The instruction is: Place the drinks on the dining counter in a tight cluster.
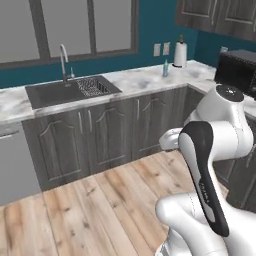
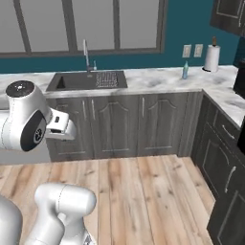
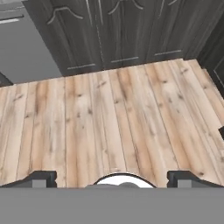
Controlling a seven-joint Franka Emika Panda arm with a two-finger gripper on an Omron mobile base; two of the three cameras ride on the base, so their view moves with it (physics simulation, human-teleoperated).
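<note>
My gripper (image 3: 112, 178) hangs spread wide and empty, aimed down at the wooden floor (image 3: 113, 118), my arm folded above my base. A pale blue-green bottle (image 2: 185, 70) stands on the marble worktop (image 2: 158, 81) beside the paper towel roll (image 2: 211, 58).

Light wood-plank floor (image 3: 113, 118) with visible grain and matt finish, dark grey matt panelled cabinet doors (image 2: 115, 124), white-grey veined marble worktop (image 1: 145, 80) smooth with slight sheen, dark matt sink (image 1: 55, 92) with shiny metal tap (image 1: 63, 60), paper towel roll (image 2: 211, 58).
</note>
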